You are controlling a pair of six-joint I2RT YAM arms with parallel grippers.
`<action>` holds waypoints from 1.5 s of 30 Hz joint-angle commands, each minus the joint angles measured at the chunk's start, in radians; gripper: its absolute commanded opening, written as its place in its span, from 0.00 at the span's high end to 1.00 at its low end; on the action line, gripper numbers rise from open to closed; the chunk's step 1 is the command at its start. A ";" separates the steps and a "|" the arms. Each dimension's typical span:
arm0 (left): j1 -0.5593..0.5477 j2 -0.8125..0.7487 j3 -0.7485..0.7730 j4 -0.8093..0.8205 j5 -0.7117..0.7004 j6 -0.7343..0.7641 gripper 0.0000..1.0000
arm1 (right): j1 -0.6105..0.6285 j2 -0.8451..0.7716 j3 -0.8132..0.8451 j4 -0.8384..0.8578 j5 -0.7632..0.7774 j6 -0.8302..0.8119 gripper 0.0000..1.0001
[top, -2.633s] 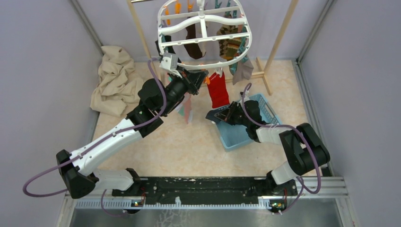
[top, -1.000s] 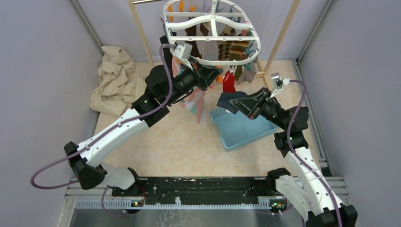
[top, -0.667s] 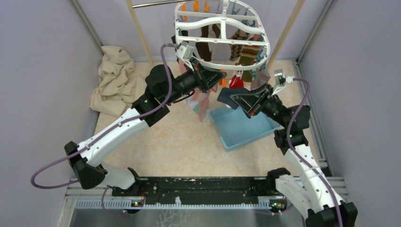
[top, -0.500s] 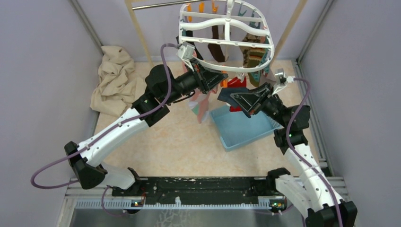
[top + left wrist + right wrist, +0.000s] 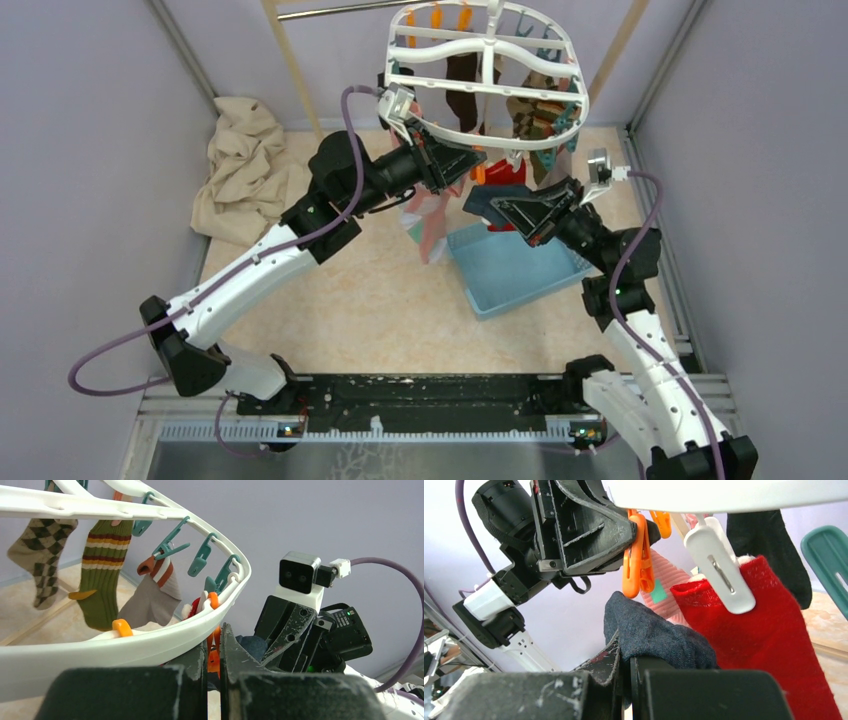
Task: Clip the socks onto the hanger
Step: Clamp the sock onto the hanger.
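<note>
Navy knit sock [image 5: 655,636] under orange plastic peg [image 5: 636,556]

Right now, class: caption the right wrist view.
Right tool holds the dark navy sock below the orange plastic peg, beside the clipped bright red sock.

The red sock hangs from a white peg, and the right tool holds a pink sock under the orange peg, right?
Not quite: the right tool holds a dark navy sock, not a pink one. The right wrist view shows it under the orange peg, beside the red sock on its white peg.
</note>
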 commanded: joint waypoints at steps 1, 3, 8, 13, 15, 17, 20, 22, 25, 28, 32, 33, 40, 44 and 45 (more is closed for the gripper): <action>-0.003 0.005 0.042 -0.016 0.026 0.008 1.00 | -0.009 -0.029 0.030 -0.008 0.026 -0.058 1.00; -0.003 0.002 0.043 -0.016 0.026 0.008 1.00 | -0.008 -0.021 0.030 0.008 0.026 -0.049 1.00; -0.003 -0.004 0.040 -0.019 0.022 0.008 1.00 | -0.009 0.012 0.035 0.042 0.023 -0.038 1.00; -0.001 -0.009 0.047 -0.018 0.017 0.012 1.00 | -0.010 0.023 0.032 0.056 0.029 -0.036 1.00; 0.000 -0.007 0.052 -0.017 0.021 0.012 1.00 | -0.009 0.022 0.030 0.059 0.032 -0.039 1.00; 0.000 -0.004 0.055 -0.016 0.028 0.010 1.00 | -0.009 0.023 0.032 0.061 0.036 -0.040 1.00; 0.000 -0.003 0.054 -0.018 0.032 0.008 1.00 | -0.009 0.028 0.039 0.072 0.046 -0.043 1.00; 0.000 -0.005 0.055 -0.020 0.031 0.009 1.00 | -0.008 0.043 0.047 0.083 0.049 -0.040 1.00; 0.000 -0.008 0.062 -0.029 0.024 0.014 1.00 | -0.010 0.051 0.051 0.104 0.039 -0.026 1.00; 0.000 -0.019 0.062 -0.035 0.014 0.018 1.00 | -0.009 0.038 0.050 0.100 0.044 -0.026 1.00; 0.000 -0.028 0.055 -0.033 0.014 0.012 1.00 | -0.009 0.035 0.036 0.142 0.058 0.006 1.00; 0.000 -0.030 0.055 -0.034 0.013 0.010 1.00 | -0.009 0.038 0.032 0.173 0.060 0.024 1.00; 0.000 -0.048 0.039 -0.004 -0.017 0.006 1.00 | -0.010 0.055 -0.093 0.436 0.180 0.209 1.00; 0.000 -0.042 0.036 0.019 -0.012 -0.006 1.00 | -0.010 0.065 -0.157 0.551 0.213 0.266 1.00; 0.000 -0.038 0.037 0.022 -0.010 -0.010 1.00 | -0.009 0.069 -0.162 0.562 0.214 0.273 1.00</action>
